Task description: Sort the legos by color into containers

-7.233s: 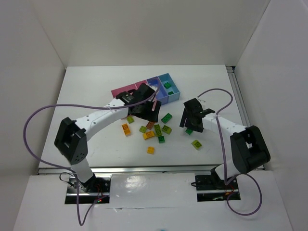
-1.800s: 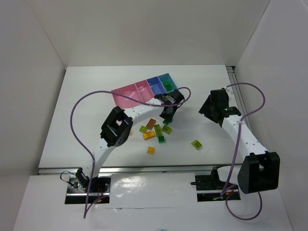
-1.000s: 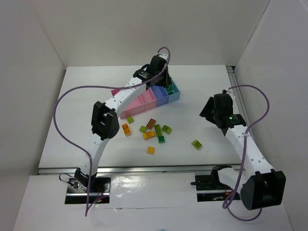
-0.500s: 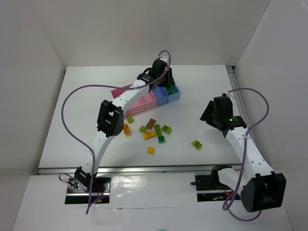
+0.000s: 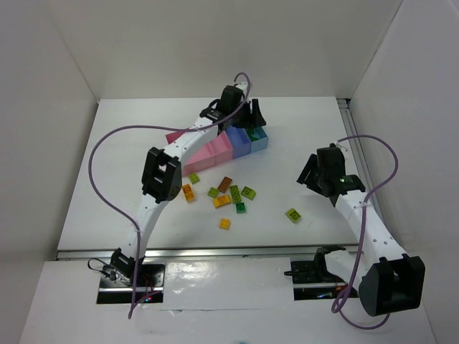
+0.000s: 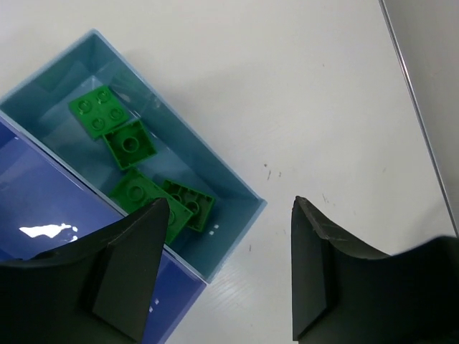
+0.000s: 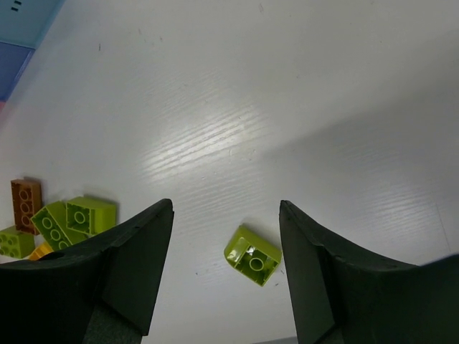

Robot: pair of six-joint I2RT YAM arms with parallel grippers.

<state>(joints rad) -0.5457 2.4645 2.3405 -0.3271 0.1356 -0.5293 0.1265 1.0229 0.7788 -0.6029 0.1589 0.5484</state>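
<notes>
Toward 12 o'clock on the white table (image 5: pixel 315 122): joined row of 4 small open-topped plastic bins (image 5: pixel 210 153); 2 pink, then a darker blue bin (image 6: pixel 43 208), then a light blue bin (image 6: pixel 179 118) at the 3 o'clock end; row partly hidden by the left arm (image 5: pixel 192 140) in the top view.

Above that light blue end: left gripper (image 6: pixel 229 204), claw spread wide, pinching nothing; fingers (image 6: pixel 129 272) dark and blunt, 1 overlapping the bin's edge in the wrist view.

Loose on the light blue bin's floor: 4 dark green studded plastic bricks (image 6: pixel 129 143); 2 touching toward the 11 o'clock corner, 2 overlapping toward the 5 o'clock corner.

Near table centre: loose cluster of tiny bricks (image 5: pixel 229 195) in lime green, orange-yellow, brown and 1 dark green; 1 orange-yellow brick (image 5: pixel 224 223) apart at 6 o'clock of the cluster.

At 3 o'clock of the cluster, well apart: single lime green brick (image 7: pixel 252 255), resting on the table; framed between the fingers in the right wrist view, touched by neither.

Over bare table at 1 o'clock of that brick: right gripper (image 7: pixel 226 211), claw spread, holding nothing.
</notes>
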